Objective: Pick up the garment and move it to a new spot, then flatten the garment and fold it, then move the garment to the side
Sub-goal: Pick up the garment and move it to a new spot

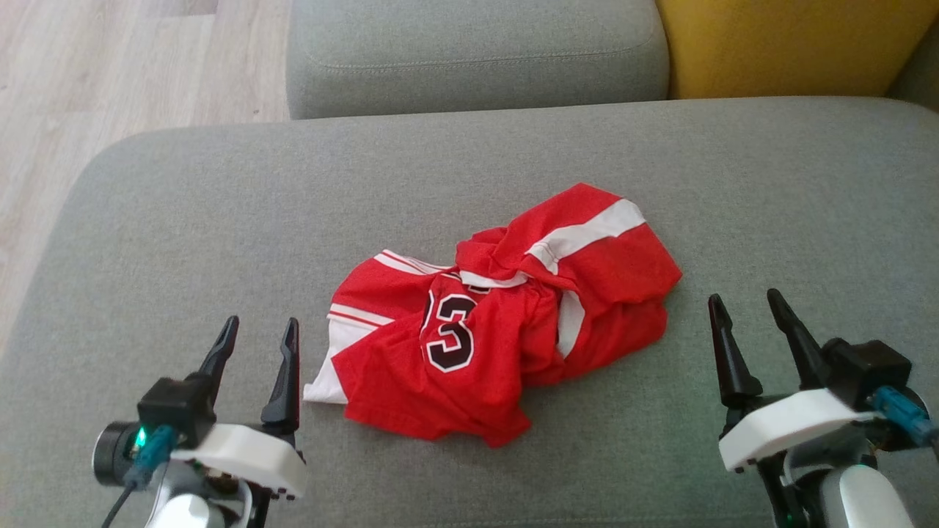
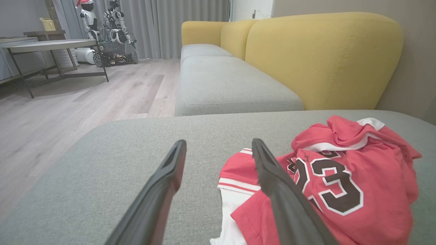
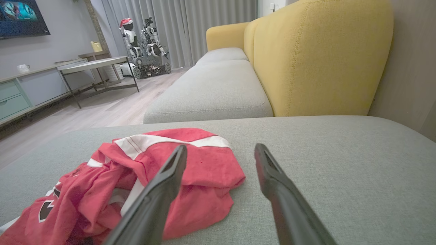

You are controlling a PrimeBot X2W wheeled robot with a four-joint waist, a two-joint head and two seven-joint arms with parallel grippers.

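Observation:
The garment (image 1: 499, 315) is a red jersey with white stripes and a black number. It lies crumpled in the middle of the grey sofa seat (image 1: 183, 220). My left gripper (image 1: 261, 328) stands open just left of the garment's near white corner, apart from it. My right gripper (image 1: 747, 302) stands open a little right of the garment's far red edge, empty. In the left wrist view the garment (image 2: 337, 190) lies to the right of the left gripper (image 2: 218, 146). In the right wrist view the garment (image 3: 143, 177) lies to the left of the right gripper (image 3: 219, 151).
Behind the seat runs another grey cushion (image 1: 477, 55) with a yellow backrest (image 1: 792, 44). Wooden floor (image 1: 88, 88) lies off the seat's left edge. Across the room stand a low table (image 2: 51, 46) and a parked robot (image 2: 112, 30).

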